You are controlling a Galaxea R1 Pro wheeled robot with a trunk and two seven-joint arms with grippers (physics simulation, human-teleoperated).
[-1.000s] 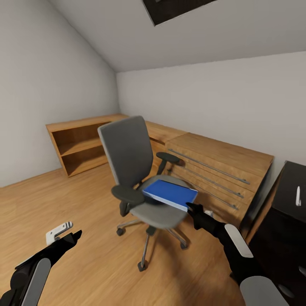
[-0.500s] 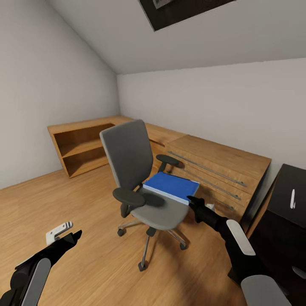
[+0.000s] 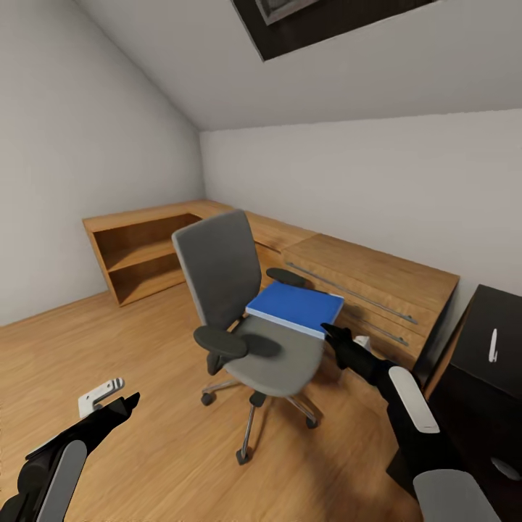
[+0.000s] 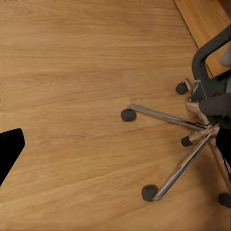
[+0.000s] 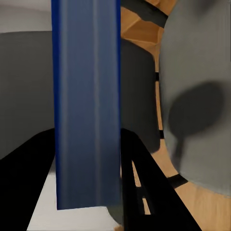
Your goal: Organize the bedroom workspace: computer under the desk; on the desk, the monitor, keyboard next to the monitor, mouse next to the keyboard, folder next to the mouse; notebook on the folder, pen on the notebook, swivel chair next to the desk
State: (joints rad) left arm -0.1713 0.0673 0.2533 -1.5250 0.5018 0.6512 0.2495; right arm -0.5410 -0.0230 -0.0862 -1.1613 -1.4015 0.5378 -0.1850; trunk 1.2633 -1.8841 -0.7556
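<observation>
The swivel chair (image 3: 217, 268), grey with black armrests and a chrome star base (image 4: 192, 125), stands mid-room facing me. My right gripper (image 3: 328, 332) is shut on the near right corner of the bright blue folder (image 3: 293, 306), which hovers level just above the seat. The right wrist view has the folder's edge (image 5: 86, 106) clamped between both black fingers (image 5: 29, 183). Low at my left, my left gripper (image 3: 129, 401) hangs over bare floor, open and holding nothing, one finger (image 4: 9, 149) showing. The black desk (image 3: 500, 319) is at the far right, a white pen (image 3: 493, 346) lying on it.
Low light-wood cabinets (image 3: 362, 275) run along the back wall behind the chair, with an open shelf unit (image 3: 138, 254) in the left corner. Wood floor (image 3: 109, 341) lies open left of the chair. The ceiling slopes down toward the back wall.
My right gripper has lifted the blue folder a little higher above the chair seat. The head view has tilted slightly upward. The left arm has stayed put.
</observation>
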